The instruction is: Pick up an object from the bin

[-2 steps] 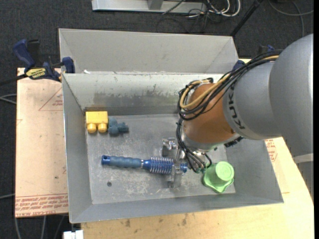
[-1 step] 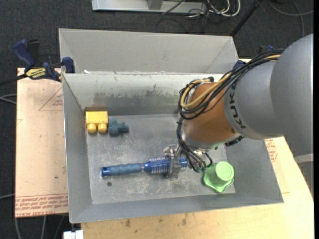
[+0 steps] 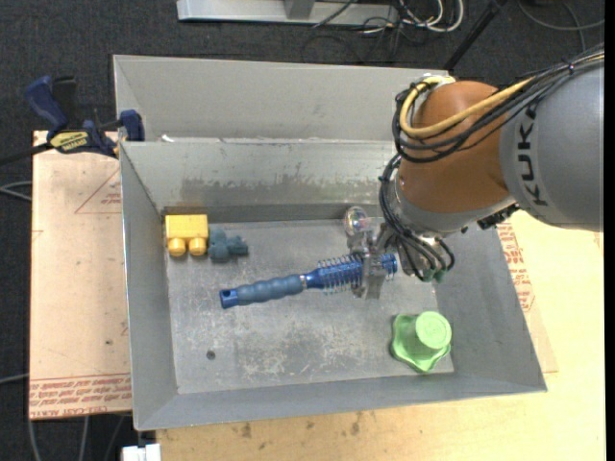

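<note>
A blue brush (image 3: 274, 288) lies across the middle of the bin, handle to the left and bristle head to the right. My gripper (image 3: 370, 269) is down at the bristle head, under the orange wrist cover, and hides part of the head. A small clear, shiny round thing (image 3: 356, 221) sits just behind the gripper near the back wall. A green cup-shaped thing (image 3: 421, 340) lies in front of the gripper near the front right corner.
A yellow block (image 3: 185, 234) and a small grey-blue piece (image 3: 229, 248) lie side by side at the back left. The arm and its cables hang over the bin's right side.
</note>
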### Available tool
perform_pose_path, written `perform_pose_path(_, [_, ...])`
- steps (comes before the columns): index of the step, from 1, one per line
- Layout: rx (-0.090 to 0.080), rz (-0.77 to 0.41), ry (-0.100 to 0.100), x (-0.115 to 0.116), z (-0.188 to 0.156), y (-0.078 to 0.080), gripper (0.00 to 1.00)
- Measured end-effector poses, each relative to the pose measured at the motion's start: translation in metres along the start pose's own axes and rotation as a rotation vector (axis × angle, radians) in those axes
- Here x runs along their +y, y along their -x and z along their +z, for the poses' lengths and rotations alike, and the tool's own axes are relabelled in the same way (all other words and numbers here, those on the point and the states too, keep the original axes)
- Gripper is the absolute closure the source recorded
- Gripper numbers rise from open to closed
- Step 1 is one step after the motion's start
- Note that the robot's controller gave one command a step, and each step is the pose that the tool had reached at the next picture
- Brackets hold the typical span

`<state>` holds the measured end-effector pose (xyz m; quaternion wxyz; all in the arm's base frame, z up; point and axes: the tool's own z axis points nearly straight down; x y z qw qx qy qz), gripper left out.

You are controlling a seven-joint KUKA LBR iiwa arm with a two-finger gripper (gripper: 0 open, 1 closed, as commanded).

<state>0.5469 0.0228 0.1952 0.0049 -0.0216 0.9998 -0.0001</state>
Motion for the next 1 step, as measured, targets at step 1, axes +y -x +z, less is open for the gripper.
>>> perform_pose_path(1, [0.003,-0.356,0.001,-0.006,-0.0581,0.0111,1.0])
